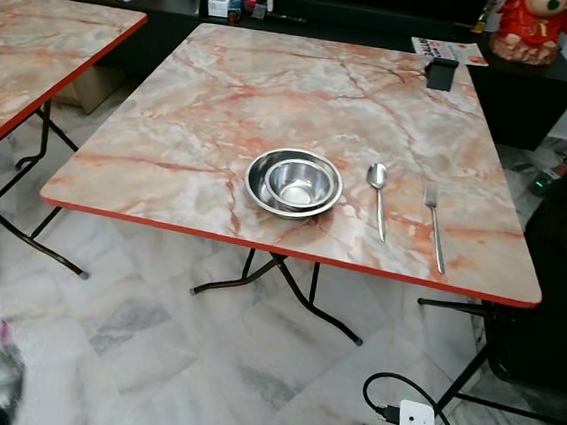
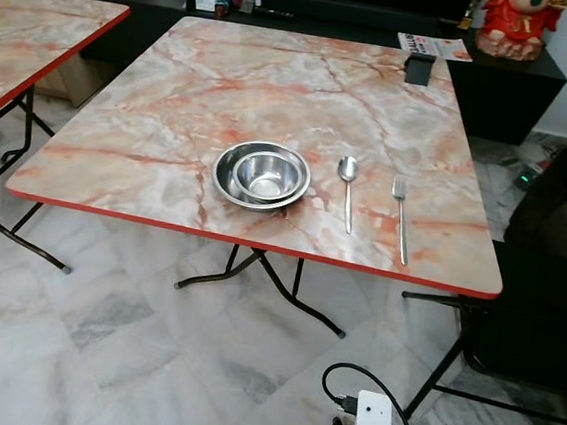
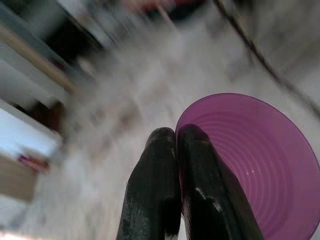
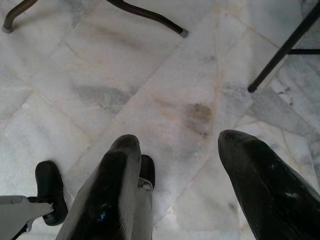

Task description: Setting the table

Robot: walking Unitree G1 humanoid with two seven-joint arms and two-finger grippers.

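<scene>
On the marble-patterned table (image 1: 223,106) stand two nested steel bowls (image 1: 293,182) near the front edge. To their right lie a spoon (image 1: 378,194) and then a fork (image 1: 433,223), both pointing away from me. In the left wrist view my left gripper (image 3: 176,137) is shut on the rim of a purple plastic cup (image 3: 255,160), one finger inside and one outside; that view is blurred. My right gripper (image 4: 180,147) hangs open above the floor with nothing between its fingers.
A second marble table (image 1: 37,58) stands to the left. A black holder (image 1: 442,73) sits at the far right of the table. A dark cabinet (image 1: 516,89) with figurines lines the back wall. A dark chair (image 1: 566,250) stands at the right. Folding table legs (image 1: 286,293) cross the tiled floor.
</scene>
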